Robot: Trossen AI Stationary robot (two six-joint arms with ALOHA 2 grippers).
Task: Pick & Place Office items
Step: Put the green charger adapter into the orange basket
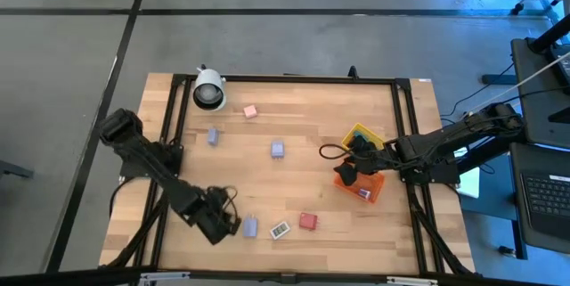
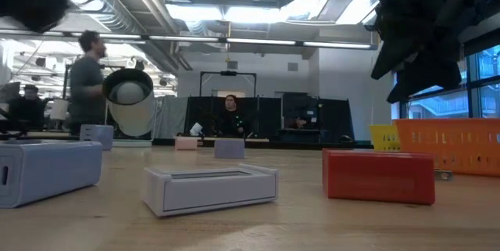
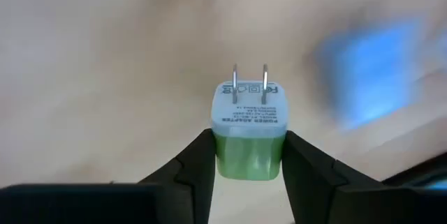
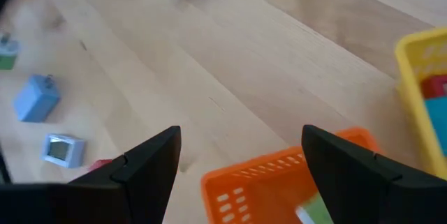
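The office items are small blocks scattered on the wooden table. They include a pink one (image 1: 250, 110), lavender ones (image 1: 213, 136) (image 1: 277, 150) (image 1: 251, 227), a white piece (image 1: 280, 230) and a red block (image 1: 308, 222). My left gripper (image 1: 227, 224) is at the near left, shut on a green plug adapter (image 3: 250, 137) with a white face and two prongs. My right gripper (image 4: 241, 147) hangs open over the orange bin (image 1: 363, 188), touching nothing. My left gripper pinches the green adapter's two opposite sides (image 3: 222, 155) between its two fingers, on the green half away from the prongs. The white pronged face (image 3: 249, 105) sticks out beyond the fingertips. The fingers point steeply down. The adapter is clear of the table.
A white cylinder with a dark lens face (image 1: 209, 90) stands at the far left. A yellow bin (image 1: 360, 133) sits just behind the orange bin, with a black cord loop (image 1: 331, 151) beside them. A black frame (image 1: 285, 78) edges the table. People stand in the room beyond.
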